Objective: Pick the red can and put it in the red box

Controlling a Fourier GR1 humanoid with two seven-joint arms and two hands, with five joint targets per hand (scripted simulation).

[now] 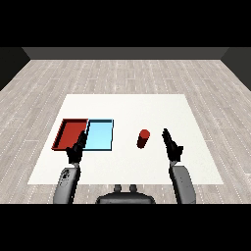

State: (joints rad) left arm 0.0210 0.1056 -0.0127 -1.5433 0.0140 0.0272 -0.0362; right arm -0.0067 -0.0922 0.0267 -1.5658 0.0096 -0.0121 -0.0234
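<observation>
The red can [143,138] stands upright on the white desk [127,105], and I take it as my marker for everything else. It rests on bare desk surface, inside neither tray, with nothing touching it.

To the left of the can lies the light blue tray [100,135], near it but clearly apart, a strip of white desk showing between them. Further left again, on the far side of the blue tray from the can, lies the red tray [70,133]; the two trays sit side by side with their long edges meeting or almost meeting. Both look shallow, and I see nothing lying in either one.

To the right of the can, just beside it with a small gap, the robot's right hand [171,145] is raised, its fingers held straight and pointing away from the robot. It has hold of nothing. Its grey forearm [183,184] comes in from the near edge of the desk.

The left hand [77,148] is well apart from the can, beyond the blue tray. It shows over the near end of the line where the two trays meet. Its fingers are likewise stretched out and relaxed, and it carries nothing. Whether it touches a tray rim I cannot tell.

Around the desk, pale wooden floor [122,71] runs back to a dark wall.
</observation>
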